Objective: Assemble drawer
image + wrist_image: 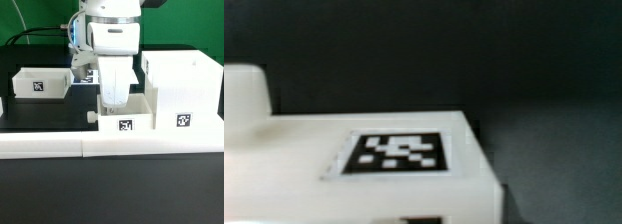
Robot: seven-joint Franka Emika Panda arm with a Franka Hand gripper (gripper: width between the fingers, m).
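The gripper [113,98] hangs low at the small tray [128,120] by the middle of the front edge of the table [40,112], just beside the housing [185,90] nearer the exterior view's right corner, likely lined up for insertion, though its jaws' opening and hold cannot be told.

White, rounded arm [110,38] with a dark joint band [108,20], ending in a white hand [112,103].

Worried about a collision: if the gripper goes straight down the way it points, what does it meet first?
Probably the middle tray, right under the gripper. The gripper's tips look to be below the tray's rim, inside its back part, though depth is unclear in the exterior view.
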